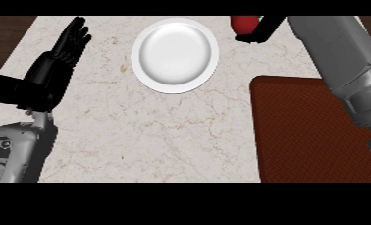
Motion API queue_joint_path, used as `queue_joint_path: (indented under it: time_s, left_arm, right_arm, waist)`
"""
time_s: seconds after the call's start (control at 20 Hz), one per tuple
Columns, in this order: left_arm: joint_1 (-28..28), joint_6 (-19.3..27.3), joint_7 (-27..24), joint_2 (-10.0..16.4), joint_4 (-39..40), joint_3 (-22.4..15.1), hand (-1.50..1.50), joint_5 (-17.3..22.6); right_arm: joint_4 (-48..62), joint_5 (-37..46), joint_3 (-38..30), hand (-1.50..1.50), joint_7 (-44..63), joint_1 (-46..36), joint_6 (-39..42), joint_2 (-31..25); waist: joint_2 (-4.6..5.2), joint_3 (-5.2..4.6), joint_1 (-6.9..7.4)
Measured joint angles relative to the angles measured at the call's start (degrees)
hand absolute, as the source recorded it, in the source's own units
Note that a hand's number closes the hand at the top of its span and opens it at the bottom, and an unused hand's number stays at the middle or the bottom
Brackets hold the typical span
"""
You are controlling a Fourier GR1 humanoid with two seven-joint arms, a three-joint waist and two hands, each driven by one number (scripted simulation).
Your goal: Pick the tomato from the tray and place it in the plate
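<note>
The tomato (244, 22) is off the tray (311, 130) and sits at the far edge of the view, just to the right of the plate (175, 54), with the black fingers of the right hand (261, 29) curled against its right and lower sides. Only its red left part shows, since the hand hides the rest, so how far the fingers wrap round it cannot be told. The left hand (69, 47) rests at the left of the counter (145, 135), fingers straight and together, pointing up. Judged as an object, the tomato should be light, with a smooth, taut skin that may slide against hard fingers, and flesh that gives and bruises if squeezed. The sound hold is round its widest part, thumb opposite fingers, so that it is cradled rather than pinched at one end. It is round and would likely roll once let go. The plate looks shallow with a low rim, so the release is best made low over its middle — not near the edge.
</note>
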Motion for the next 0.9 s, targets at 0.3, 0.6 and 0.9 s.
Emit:
queue_joint_path:
  time_s: [0.3, 0.6, 0.9]
  left_arm:
    - [0.27, -0.17, -0.37, -0.03, 0.70, 0.96, 0.00, -0.27]
    - [0.86, 0.17, -0.48, -1.08, -0.08, 0.24, 0.00, -1.29]
    - [-0.88, -0.89, -0.27, -1.04, 0.98, 0.61, 0.00, -0.98]
  right_arm:
    - [4.84, 0.94, 0.11, 1.50, 2.97, -3.67, -1.28, 8.58]
    - [9.03, 2.74, 0.34, 1.50, 7.44, -6.39, -6.66, 15.80]
    - [11.32, 4.74, 3.42, 1.50, 9.07, -6.09, -12.12, 19.37]
  waist:
    - [-0.14, -0.04, -0.75]
    - [0.02, -0.06, -0.47]
    - [0.29, -0.09, 0.65]
